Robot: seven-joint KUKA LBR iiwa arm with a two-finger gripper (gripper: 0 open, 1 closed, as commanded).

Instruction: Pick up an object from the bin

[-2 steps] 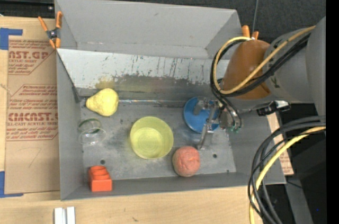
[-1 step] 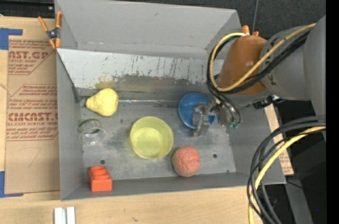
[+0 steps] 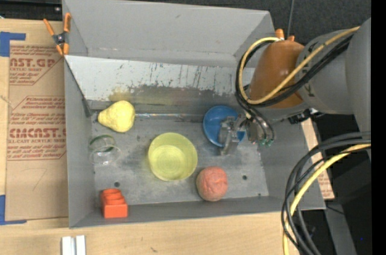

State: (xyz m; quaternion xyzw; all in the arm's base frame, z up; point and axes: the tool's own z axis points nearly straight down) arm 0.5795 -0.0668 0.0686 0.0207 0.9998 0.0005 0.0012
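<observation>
Found the end effector (image 3: 231, 138) low in the grey metal bin (image 3: 163, 76), reaching in from the view's right beneath the orange wrist cover (image 3: 274, 76) and the looping yellow and black cables (image 3: 244, 67). Saw its tip laid over the lower right edge of a blue round dish (image 3: 216, 120), either touching that edge or just above it; could not settle which. Could not tell the degree of opening, nor any grip on the dish, owing to the metal parts overlapping the blue rim at that spot.

Placed the blue dish directly under the end effector and just to its left in the view, down on the bin floor near the foot of the sloped back wall.

Marked a pale yellow-green bowl (image 3: 173, 155), upright with its mouth up, further to the left of the end effector and a little nearer the front wall, close to the dish but apart from it. Marked a rough pink ball (image 3: 211, 183) just in front of the end effector, beside the bowl's lower right.

Noted, well apart to the left, a yellow pear-shaped thing (image 3: 117, 116) lying by the back wall's foot, and in front of it a small clear glassy ring (image 3: 102, 144). Noted an orange block (image 3: 114, 203) in the front left corner, farthest from the end effector.
</observation>
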